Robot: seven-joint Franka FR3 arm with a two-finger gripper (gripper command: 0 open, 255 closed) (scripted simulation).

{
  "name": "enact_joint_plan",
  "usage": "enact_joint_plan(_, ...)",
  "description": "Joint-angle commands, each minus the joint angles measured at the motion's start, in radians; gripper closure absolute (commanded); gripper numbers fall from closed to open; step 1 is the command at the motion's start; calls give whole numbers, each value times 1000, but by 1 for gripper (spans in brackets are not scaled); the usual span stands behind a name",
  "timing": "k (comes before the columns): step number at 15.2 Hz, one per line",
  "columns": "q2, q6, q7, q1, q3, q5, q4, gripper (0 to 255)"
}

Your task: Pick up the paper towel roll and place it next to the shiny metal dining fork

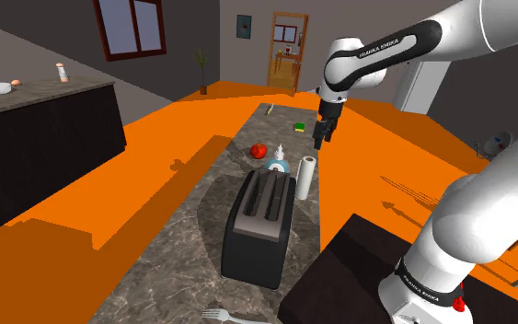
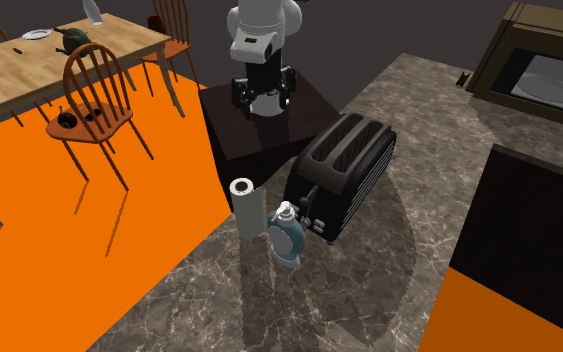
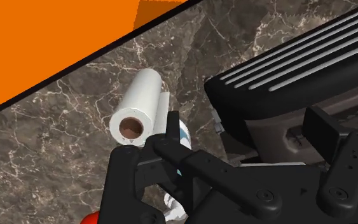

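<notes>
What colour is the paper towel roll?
The roll is white, its core brown; clearest in wrist view.

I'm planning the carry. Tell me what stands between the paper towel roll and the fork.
The black toaster lies between the paper towel roll and the fork; the roll would likely have to go over or around it.

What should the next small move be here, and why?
Probably shift the open jaws over the paper towel roll and descend around it. The roll stands upright beside the toaster, untouched; the jaws hang above the counter, off to one side of it.
</notes>
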State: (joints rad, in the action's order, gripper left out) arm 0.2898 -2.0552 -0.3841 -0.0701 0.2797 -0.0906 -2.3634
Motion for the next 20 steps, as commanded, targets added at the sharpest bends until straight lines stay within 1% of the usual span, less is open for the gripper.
enact_joint_plan(1,-71,-43,-47,-4,29,15,22,0)
enact_joint_plan(7,-309,-139,-195,-21,88,108,131,0)
enact_joint_plan(12,-516,-181,-320,-65,96,210,259,0)
enact_joint_plan(13,-537,-183,-331,-71,94,220,273,0)
enact_joint_plan(20,-595,-266,-354,-80,80,253,243,0)
